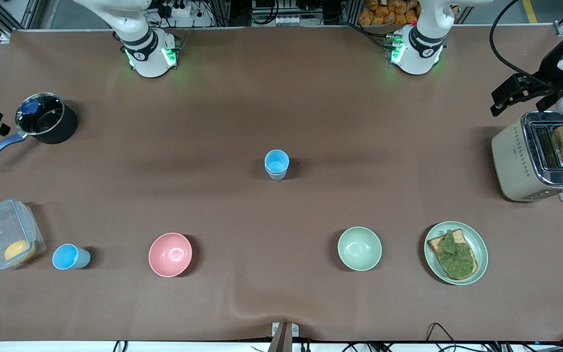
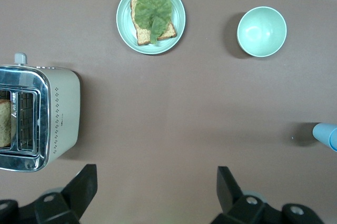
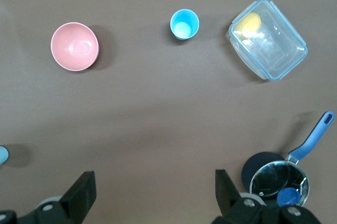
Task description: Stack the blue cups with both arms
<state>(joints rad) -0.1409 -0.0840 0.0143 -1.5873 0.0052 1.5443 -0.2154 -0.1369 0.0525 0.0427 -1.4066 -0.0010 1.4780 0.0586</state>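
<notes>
Yellow food in tub (image 1: 8,233) (lidded)

I count two blue cups: one (image 1: 276,164) mid-table, one (image 1: 70,256) beside plastic box (image 1: 8,233). Two bowls: pink (image 1: 170,254), green (image 1: 359,248). One pot (image 1: 46,118), toaster (image 1: 538,156), plate (image 1: 456,253).

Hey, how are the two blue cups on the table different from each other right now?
The middle cup stands alone at the table's centre; the corner cup stands nearer the front camera, toward the right arm's end, between the plastic container and the pink bowl. The middle cup appears single; the corner cup appears single. Both are light blue, upright, and ungripped.
</notes>
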